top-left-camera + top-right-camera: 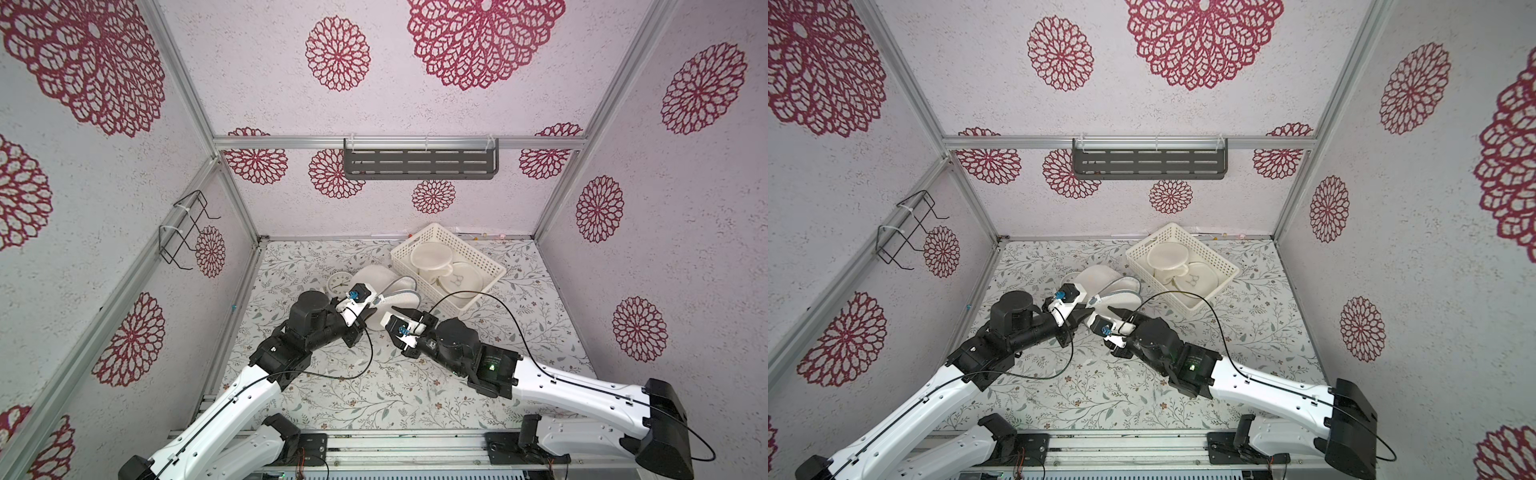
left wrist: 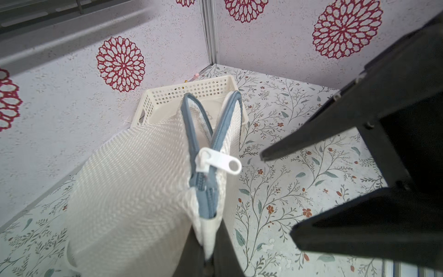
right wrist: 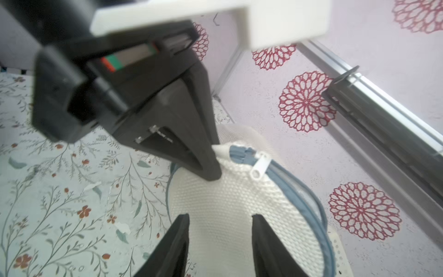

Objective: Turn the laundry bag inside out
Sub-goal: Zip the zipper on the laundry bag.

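The laundry bag (image 1: 376,276) is white mesh with a blue-grey zipper and is held up over the floral table beside the basket in both top views (image 1: 1100,278). My left gripper (image 2: 208,242) is shut on the bag's corner at the closed end of the zipper. The bag's mouth gapes beyond its white zipper pull (image 2: 223,163). My right gripper (image 3: 220,217) is half open and closing, with the mesh wall of the bag (image 3: 227,196) between its fingers. The two grippers nearly meet above the table (image 1: 371,311) (image 1: 395,318).
A white perforated basket (image 1: 413,238) holding a white vessel with a handle and a round white dish stands behind and to the right of the bag. A small white clock (image 1: 338,284) lies left of the bag. A grey shelf (image 1: 419,164) hangs on the back wall. A wire rack (image 1: 187,228) is on the left wall.
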### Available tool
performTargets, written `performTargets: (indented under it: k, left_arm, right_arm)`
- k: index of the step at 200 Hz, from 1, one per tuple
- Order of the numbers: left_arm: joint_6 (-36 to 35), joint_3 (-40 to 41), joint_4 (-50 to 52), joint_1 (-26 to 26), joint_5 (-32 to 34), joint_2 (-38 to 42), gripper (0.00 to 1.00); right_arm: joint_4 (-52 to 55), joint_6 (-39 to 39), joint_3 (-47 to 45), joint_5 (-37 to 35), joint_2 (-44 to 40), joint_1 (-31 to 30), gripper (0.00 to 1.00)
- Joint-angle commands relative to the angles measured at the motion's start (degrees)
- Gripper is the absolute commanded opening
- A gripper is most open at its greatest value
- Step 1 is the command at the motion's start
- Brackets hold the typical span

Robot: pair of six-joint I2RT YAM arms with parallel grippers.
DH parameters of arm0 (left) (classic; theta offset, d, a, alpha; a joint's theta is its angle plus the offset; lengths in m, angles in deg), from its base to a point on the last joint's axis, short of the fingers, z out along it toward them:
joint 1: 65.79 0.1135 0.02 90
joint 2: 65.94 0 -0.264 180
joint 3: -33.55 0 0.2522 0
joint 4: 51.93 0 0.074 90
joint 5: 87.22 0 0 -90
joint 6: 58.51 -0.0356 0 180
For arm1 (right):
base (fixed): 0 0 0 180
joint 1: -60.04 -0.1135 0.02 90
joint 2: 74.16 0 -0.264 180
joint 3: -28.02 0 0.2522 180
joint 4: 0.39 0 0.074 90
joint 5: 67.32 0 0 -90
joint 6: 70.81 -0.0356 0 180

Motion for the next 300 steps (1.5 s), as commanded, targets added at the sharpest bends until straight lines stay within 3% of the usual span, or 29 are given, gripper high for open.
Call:
performTargets:
  k: [1, 75, 116, 135, 177, 202, 250, 300]
  left_arm:
    - [0.56, -0.53, 0.5, 0.45, -2.55, 0.64, 0.0]
    - [0.14, -0.53, 0.52, 0.4, -4.99, 1.31, 0.0]
    - [-0.81, -0.44, 0.51, 0.47, -4.24, 1.97, 0.0]
    - [-1.44, -0.59, 0.48, 0.47, -1.97, 2.32, 0.0]
    - [-3.92, -0.14, -1.13, 0.4, 0.62, 3.59, 0.0]
    - [-4.49, 1.19, -4.39, 0.37, -0.33, 4.37, 0.0]
    - [-5.84, 3.16, -7.05, 0.2, -0.9, 5.92, 0.0]
    - [-6.07, 3.69, -8.54, -0.19, -1.57, 5.75, 0.0]
  right_arm:
    - [-10.26, 6.21, 0.51, -4.8, -0.84, -0.97, 0.4]
    - [-13.06, 6.56, 1.03, -4.89, 1.02, -1.27, 0.29]
    - [-9.88, 3.6, 1.8, -4.43, 0.95, -1.27, 0.32]
    - [-7.87, -5.63, 2.37, -3.12, 0.02, -1.29, 0.34]
    - [-3.01, -50.56, 1.42, -2.56, -3.71, -1.2, 0.28]
    - [-5.36, -65.37, -0.65, 1.26, -3.99, -1.18, 0.27]
    - [-12.34, -70.6, -1.16, 6.38, -3.24, -0.78, 0.29]
    - [-16.33, -72.7, -0.55, 5.45, -0.9, 0.55, 0.29]
